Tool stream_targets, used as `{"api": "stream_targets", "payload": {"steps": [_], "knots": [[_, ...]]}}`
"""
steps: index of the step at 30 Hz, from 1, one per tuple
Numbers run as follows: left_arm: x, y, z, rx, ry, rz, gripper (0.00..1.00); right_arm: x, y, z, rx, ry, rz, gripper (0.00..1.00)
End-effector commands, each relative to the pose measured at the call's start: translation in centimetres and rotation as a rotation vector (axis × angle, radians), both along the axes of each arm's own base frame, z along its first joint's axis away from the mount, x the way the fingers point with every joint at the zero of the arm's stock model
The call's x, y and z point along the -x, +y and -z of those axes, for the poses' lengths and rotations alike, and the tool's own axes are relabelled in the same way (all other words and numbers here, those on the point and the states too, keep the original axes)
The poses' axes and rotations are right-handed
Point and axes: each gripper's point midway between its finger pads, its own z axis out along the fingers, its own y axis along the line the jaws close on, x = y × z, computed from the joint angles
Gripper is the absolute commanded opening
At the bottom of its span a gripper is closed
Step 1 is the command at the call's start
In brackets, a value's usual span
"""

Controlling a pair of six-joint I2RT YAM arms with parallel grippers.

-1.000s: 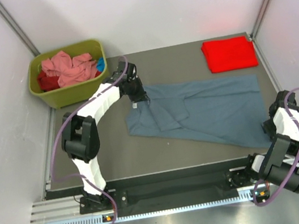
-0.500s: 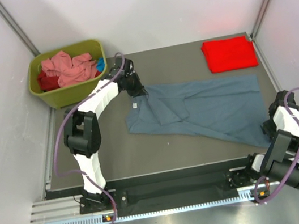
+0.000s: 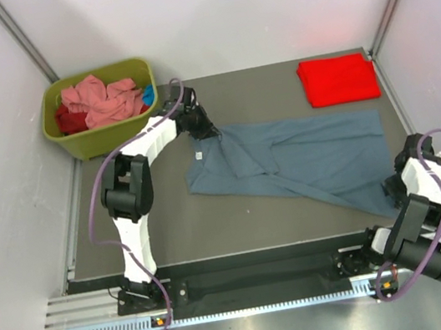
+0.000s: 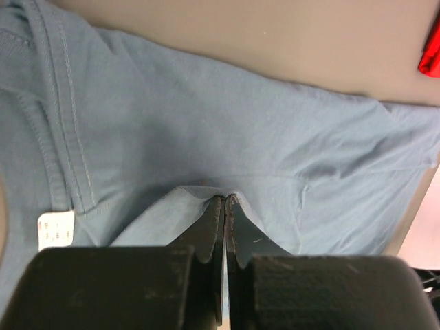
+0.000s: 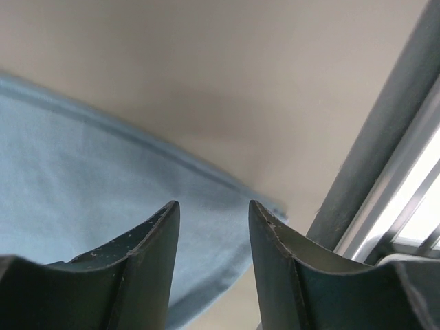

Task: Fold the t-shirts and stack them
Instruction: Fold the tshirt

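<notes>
1 thin pinch near the collar is all the left gripper has on the slate blue-grey t-shirt, spread on the table; a hard pull could slip it. the right gripper hovers half-open over the hem corner, holding nothing.

Blue-grey t-shirt spread out — red t-shirt folded.
</notes>
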Motion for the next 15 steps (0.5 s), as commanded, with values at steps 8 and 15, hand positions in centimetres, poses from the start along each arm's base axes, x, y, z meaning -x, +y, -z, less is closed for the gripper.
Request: {"api": "stream_targets", "payload": {"steps": [8,15], "knots": [[-2.5,-0.6,-2.2,0.064,-0.090,-0.009,0.00,0.7,2.6,2.2,-0.014,0.048,-0.049,0.46],[-1.8,0.0,-4.1,0.053,-0.109,-0.017,0.00,-0.7,1.4,1.2,0.041,0.025,-0.061,0.00]]}}
